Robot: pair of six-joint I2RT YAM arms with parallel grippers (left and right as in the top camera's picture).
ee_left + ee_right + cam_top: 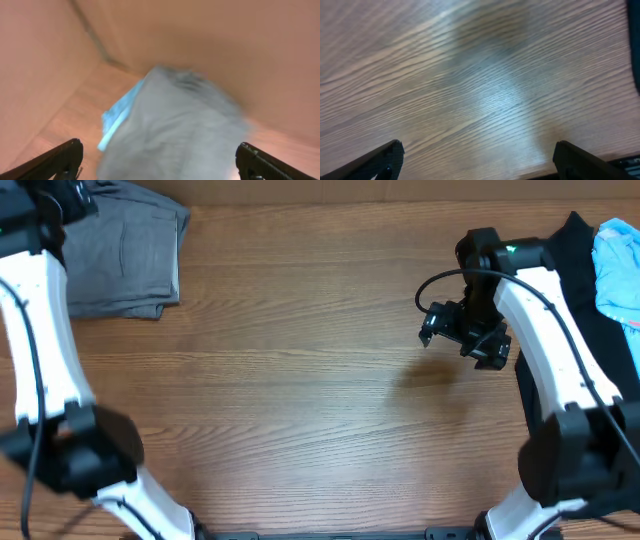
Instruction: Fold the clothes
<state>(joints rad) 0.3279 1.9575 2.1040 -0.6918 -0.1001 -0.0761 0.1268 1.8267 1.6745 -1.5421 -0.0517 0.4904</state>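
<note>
Black fingertips [67, 157] of the left gripper [160, 165] framed the wrist shot, spread wide with nothing pinched between them, as it hovered above the grey shorts [175, 130]. From overhead, the shorts lay in a flat, layered bundle at about 10 o'clock on the table [300, 400], hard against its far edge, with the left arm [40, 310] reaching up over their corner. The right gripper [477, 162], its fingers equally parted and empty, hung over bare wood at roughly 2 o'clock, well apart from the shorts. It was near a black garment [580, 280] and a blue denim bundle [618, 265] at the 3 o'clock edge.

The risk appeared to lie with the left side. A close on only the top layer, or any sideways drag, would likely peel the stacked cloth apart and spoil the fold. So near the table's rim, a push toward 12 o'clock could also bunch the shorts against the backdrop.

Only the left wrist camera, badly blurred, showed a pale blue strip [117, 117] along the cloth's 9 o'clock side; what it was could not be told. Only the overhead camera showed the shorts' outline and seams and both arms' places. The right wrist camera gave just wood grain and a dark sliver at its 3 o'clock border.
</note>
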